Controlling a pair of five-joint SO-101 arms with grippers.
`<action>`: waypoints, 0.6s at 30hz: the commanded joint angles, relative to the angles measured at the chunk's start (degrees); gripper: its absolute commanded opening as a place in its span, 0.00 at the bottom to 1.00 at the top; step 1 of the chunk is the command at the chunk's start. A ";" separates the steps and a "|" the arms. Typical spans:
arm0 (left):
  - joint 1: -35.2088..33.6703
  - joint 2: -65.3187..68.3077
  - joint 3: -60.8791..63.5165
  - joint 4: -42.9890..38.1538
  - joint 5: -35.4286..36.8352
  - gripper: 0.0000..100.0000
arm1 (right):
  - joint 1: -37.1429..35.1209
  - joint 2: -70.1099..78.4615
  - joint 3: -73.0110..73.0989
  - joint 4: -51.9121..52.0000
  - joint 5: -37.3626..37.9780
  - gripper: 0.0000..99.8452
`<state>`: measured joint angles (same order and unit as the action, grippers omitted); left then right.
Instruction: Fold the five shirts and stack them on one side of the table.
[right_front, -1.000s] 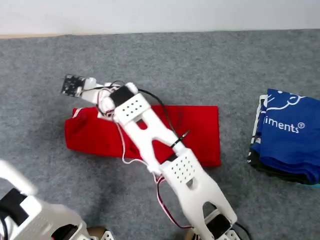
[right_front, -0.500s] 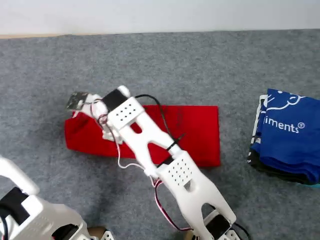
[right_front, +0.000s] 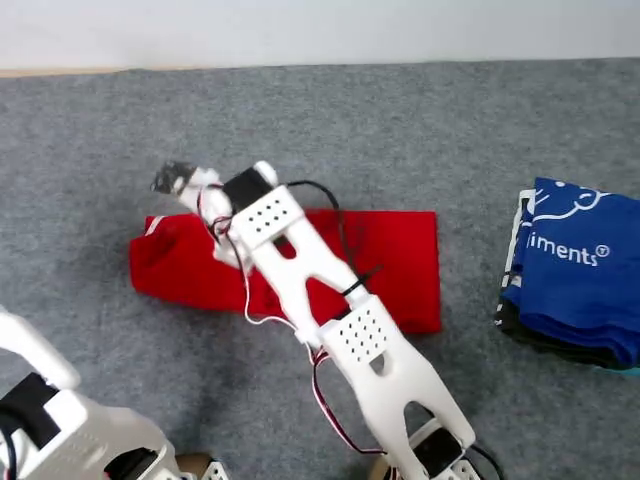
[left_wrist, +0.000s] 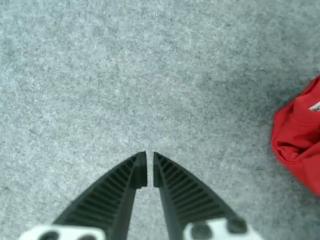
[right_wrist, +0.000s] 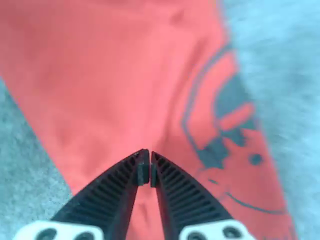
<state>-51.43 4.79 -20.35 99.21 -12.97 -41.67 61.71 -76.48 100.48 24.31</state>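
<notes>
A red shirt (right_front: 390, 265) lies folded into a long band in the middle of the grey table. The right arm (right_front: 300, 270) stretches across it from the near edge, its wrist over the shirt's left end. In the right wrist view, my right gripper (right_wrist: 145, 167) is shut just above the red shirt (right_wrist: 100, 75) and its dark print (right_wrist: 225, 130), with nothing between the fingers. My left gripper (left_wrist: 147, 169) is shut over bare grey surface, and a bunched corner of the red shirt (left_wrist: 300, 145) lies off to one side. Folded shirts, a blue one (right_front: 580, 270) on top, are stacked at the right edge.
The left arm's white base (right_front: 70, 425) sits at the near left corner. A pale wall (right_front: 320, 30) borders the table's far edge. Grey table surface (right_front: 400, 130) stretches behind the red shirt.
The right arm's wrist dipped toward the shirt's left end, then lifted again, ending slightly farther right. The red shirt and the stack have stayed put.
</notes>
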 joint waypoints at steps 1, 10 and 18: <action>0.18 -4.40 -0.22 1.32 0.26 0.03 | 2.86 -8.92 -3.08 2.59 -3.60 0.01; 0.26 -18.90 5.05 1.32 0.26 0.03 | 16.40 -29.14 25.23 2.51 -11.34 0.02; 0.26 -27.16 17.36 1.23 0.18 0.03 | 24.84 -39.08 42.90 2.42 -28.75 0.07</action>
<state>-51.43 -18.51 -4.62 99.30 -12.97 -19.34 27.25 -36.40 100.48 0.75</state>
